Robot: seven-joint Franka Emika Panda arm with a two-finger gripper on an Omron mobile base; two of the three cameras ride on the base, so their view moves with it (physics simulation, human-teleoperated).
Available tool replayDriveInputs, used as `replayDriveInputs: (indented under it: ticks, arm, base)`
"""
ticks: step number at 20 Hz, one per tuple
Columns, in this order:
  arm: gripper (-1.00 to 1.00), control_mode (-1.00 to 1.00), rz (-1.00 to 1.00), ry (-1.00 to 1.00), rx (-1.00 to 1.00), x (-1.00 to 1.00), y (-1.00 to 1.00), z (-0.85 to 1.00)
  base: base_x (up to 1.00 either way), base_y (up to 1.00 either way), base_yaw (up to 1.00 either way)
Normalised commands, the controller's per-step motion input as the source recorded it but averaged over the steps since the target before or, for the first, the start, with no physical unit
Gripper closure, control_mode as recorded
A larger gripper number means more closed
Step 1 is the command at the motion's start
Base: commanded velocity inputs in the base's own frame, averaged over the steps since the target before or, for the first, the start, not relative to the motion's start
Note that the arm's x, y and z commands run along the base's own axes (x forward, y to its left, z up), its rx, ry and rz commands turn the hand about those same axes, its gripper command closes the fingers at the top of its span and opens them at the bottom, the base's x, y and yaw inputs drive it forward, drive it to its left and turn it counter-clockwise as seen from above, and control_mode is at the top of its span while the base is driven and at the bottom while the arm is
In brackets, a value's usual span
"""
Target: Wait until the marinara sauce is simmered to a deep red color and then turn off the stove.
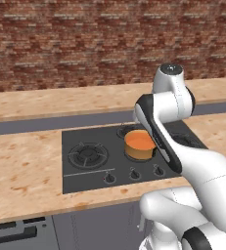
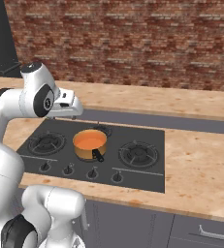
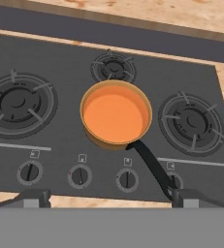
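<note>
So the saucepan (image 3: 116,116) sits dead centre on the stove (image 3: 60,63), over the front middle burner, and the marinara sauce (image 3: 115,114) in it is a flat orange, not a deep red. Judging by that colour, this is the waiting part of the job and nothing should get switched off yet.

The tool (image 3: 106,197) hangs above the front edge of the stove looking down, fingers spread wide and holding nothing. Its two tips sit at about 7 and 5 o'clock in the hand view, well apart from the pan. In the hand view there are big burners at 9 and 3 o'clock of the pan and a small one at 12. The knobs (image 3: 79,176) run in a row at 6 o'clock along the front.

What could go wrong from here, as a guess:
- Jumping the gun. Orange can pass for "red enough", and the stove gets cut early.
- Wrong knob. Four of them look alike, and the pan handle (image 3: 152,167) runs out toward 5 o'clock right over the far-right one, hiding most of it.
- Clipping that handle on the way down. It could swing the pan and slop sauce onto the bench (image 1: 21,161).
- Wide fingers could straddle a knob and brush the one beside it.
</note>
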Motion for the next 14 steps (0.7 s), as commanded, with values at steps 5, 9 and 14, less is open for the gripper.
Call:
replayDriveInputs:
  ticks: [5,9,14]
  arm:
    - [-1.0,-1.0,0.0,0.0,0.0,0.0,0.0,0.0]
    - [-1.0,-1.0,0.0,0.0,0.0,0.0,0.0,0.0]
    - [-1.0,-1.0,0.0,0.0,0.0,0.0,0.0,0.0]
  base:
    - [0.0,0.0,0.0]
    - [0.0,0.0,0.0]
    - [0.0,0.0,0.0]
